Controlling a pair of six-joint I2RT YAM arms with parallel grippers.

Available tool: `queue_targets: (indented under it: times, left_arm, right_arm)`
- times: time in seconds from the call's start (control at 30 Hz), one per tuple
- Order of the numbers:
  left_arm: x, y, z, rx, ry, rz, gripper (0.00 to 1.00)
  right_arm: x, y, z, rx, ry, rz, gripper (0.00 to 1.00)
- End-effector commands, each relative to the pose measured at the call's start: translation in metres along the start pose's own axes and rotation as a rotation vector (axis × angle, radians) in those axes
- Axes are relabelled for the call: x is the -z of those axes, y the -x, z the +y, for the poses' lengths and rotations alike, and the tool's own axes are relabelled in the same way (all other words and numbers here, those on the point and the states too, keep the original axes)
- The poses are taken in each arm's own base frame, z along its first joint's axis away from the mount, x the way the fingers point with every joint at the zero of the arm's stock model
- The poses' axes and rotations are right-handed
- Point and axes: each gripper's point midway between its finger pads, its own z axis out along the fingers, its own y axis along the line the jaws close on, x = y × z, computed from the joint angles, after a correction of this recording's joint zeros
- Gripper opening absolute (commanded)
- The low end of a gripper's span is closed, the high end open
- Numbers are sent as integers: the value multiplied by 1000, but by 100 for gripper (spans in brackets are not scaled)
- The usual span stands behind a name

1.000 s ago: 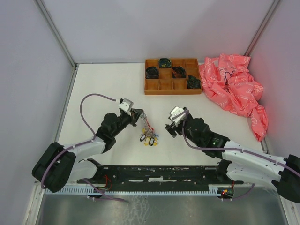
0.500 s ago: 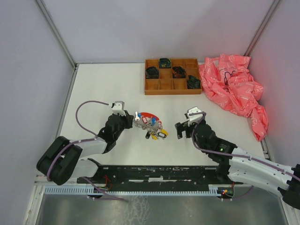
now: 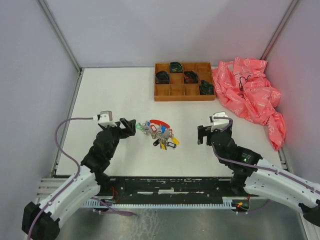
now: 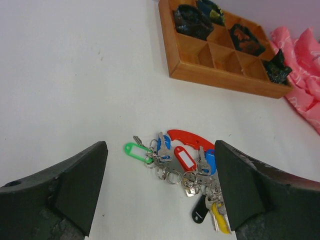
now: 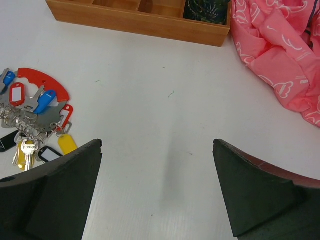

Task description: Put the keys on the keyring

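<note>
**Keys bunched mid-counter, both end effectors open and empty**

The keys (image 3: 160,136) lie in one bunch on the counter (image 3: 110,95), between the two arms. The tags are fanned out and the curved red strap (image 4: 190,138) sits on the far side. The keyring (image 4: 170,175) is buried in the metal at the middle. I see no loose key anywhere.

The green tag (image 4: 134,149) sticks out on the left. I can't tell if its key is threaded on the ring.

The left end effector (image 3: 131,126) is just beside the bunch, jaws wide, holding nothing. The right end effector (image 3: 201,135) stands off to the other side, also wide open and empty.

I judge this to be release and clear. I want to back straight off, fingers high, so no tag snags. Then confirm the green one from the left wrist view.

The wooden tray (image 3: 184,98) at the far edge holds dark coiled items in four compartments; its near row looks empty except for the rightmost compartment. A crumpled pink sheet (image 3: 250,95) lies right of it.
</note>
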Motion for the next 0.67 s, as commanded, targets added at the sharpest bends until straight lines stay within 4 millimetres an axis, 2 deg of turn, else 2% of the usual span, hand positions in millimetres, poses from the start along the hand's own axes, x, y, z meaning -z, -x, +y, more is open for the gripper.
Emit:
queue_targets:
  times: [0.0, 0.1, 0.17, 0.47, 0.63]
  left_arm:
    - [21, 17, 7, 90, 44, -21, 95]
    - [30, 25, 12, 105, 54, -64, 100]
    - [31, 25, 12, 105, 39, -80, 99]
    - [25, 2, 21, 28, 36, -58, 99]
    - [22, -6, 14, -19, -21, -43, 99]
  right_arm:
    - [13, 25, -15, -28, -40, -36, 100]
    - [17, 27, -21, -31, -45, -61, 100]
    - [19, 30, -25, -29, -53, -80, 100]
    - [23, 36, -36, -16, -87, -112, 100]
    - [21, 35, -36, -8, -97, -111, 100]
